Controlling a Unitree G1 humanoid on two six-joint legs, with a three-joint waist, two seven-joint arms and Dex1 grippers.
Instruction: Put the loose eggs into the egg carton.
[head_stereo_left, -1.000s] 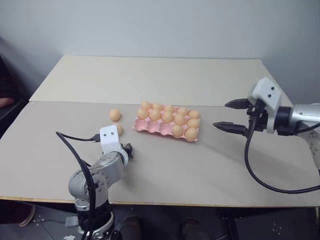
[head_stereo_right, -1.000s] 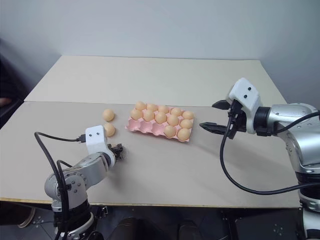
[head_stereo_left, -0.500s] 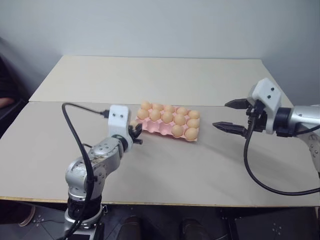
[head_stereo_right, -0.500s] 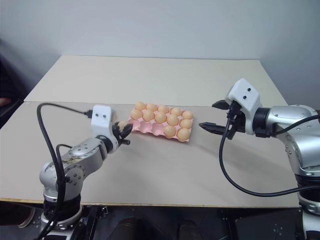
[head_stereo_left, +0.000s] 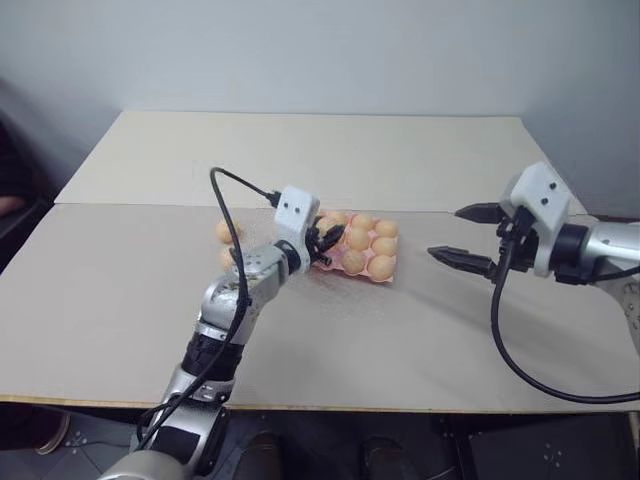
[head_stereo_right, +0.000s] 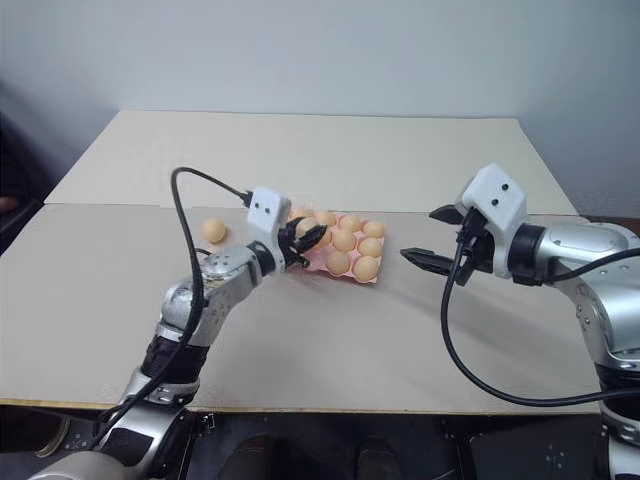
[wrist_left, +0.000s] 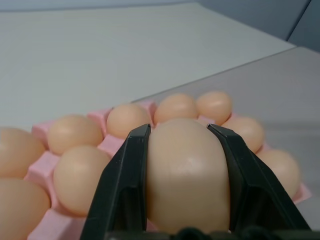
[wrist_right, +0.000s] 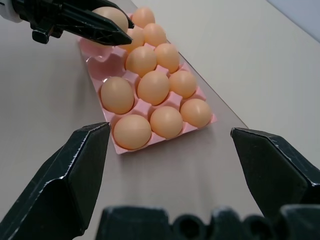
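Clamped between the two black fingers of the left gripper (wrist_left: 182, 165): one egg (wrist_left: 186, 172), pinched on its flanks, long axis upright between the pads. Directly beyond and below it, the pink egg carton (wrist_left: 44, 165), mostly filled, with empty cups at the near-left end (wrist_right: 97, 50) under the carried egg. Judged as the carry-over step, with the release calling for a short drop into one of those free cups rather than onto a seated neighbour. Left arm plainly the nearer to that end. Off to the carton's right and well apart from it, the right gripper (head_stereo_right: 432, 236), jaws spread wide on nothing, pointed toward the tray. Farther left on the table (head_stereo_right: 400, 340), two more loose eggs (head_stereo_right: 214, 230) near the carton. Seen from the left wrist: the grip itself and the rows behind. Seen from the right wrist: the vacant cups, hidden in the left wrist view by the held egg.
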